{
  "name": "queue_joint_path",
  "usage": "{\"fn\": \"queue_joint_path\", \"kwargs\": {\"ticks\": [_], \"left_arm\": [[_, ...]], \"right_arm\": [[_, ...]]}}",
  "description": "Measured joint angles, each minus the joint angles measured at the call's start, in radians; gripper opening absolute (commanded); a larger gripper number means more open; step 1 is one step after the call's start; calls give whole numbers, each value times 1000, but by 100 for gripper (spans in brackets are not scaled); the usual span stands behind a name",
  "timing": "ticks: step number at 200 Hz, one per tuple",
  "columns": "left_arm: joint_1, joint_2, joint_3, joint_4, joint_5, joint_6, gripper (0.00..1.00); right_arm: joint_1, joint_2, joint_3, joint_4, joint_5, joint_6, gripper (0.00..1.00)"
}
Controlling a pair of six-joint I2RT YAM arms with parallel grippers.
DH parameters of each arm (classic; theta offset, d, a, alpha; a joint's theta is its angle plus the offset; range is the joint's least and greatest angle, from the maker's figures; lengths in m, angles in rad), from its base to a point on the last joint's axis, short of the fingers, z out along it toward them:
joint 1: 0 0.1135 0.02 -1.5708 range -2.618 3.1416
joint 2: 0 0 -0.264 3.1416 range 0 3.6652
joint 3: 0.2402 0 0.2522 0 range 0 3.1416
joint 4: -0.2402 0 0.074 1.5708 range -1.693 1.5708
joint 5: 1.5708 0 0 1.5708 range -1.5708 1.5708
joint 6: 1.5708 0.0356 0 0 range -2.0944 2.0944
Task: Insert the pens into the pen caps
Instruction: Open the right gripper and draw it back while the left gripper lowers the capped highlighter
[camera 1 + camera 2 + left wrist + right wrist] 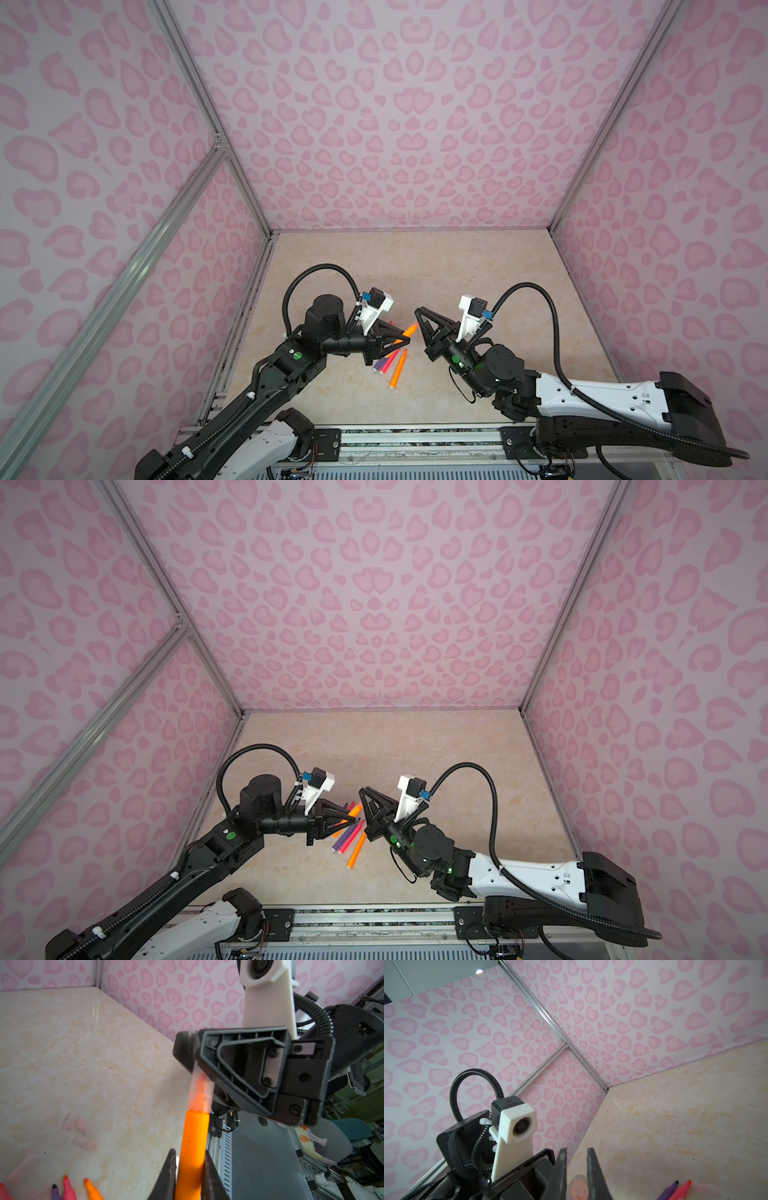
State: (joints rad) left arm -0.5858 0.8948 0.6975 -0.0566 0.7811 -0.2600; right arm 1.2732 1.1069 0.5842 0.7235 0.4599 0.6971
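Note:
My left gripper [190,1152] is shut on an orange pen [193,1142], held above the table. The pen's tip sits inside a translucent pen cap [200,1093], and my right gripper [193,1051] is shut on that cap's far end. In the right wrist view the cap [578,1187] shows between the fingers of the right gripper [577,1150]. In both top views the left gripper [409,340] [355,820] and right gripper [417,311] [361,791] meet tip to tip over the table's middle, the orange pen [410,329] between them.
Below the grippers lie a purple pen [380,365], a pink pen [390,360] and a second orange pen [398,370]. Loose pen caps [84,1142] [82,1125] lie faint on the beige table [478,266]. Pink patterned walls enclose three sides.

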Motion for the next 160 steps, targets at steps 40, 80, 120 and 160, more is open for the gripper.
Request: {"fn": "queue_joint_path", "kwargs": {"ticks": [40, 80, 120, 160], "left_arm": [[5, 7, 32, 6, -58, 19, 4], [-8, 17, 48, 6, -89, 65, 4], [-22, 15, 55, 6, -125, 91, 4], [-27, -10, 48, 4, -163, 106, 4]], "right_arm": [[0, 34, 94, -105, 98, 50, 0], [0, 39, 130, -163, 142, 80, 0], [0, 39, 160, -212, 150, 81, 0], [0, 48, 177, -222, 145, 80, 15]]}}
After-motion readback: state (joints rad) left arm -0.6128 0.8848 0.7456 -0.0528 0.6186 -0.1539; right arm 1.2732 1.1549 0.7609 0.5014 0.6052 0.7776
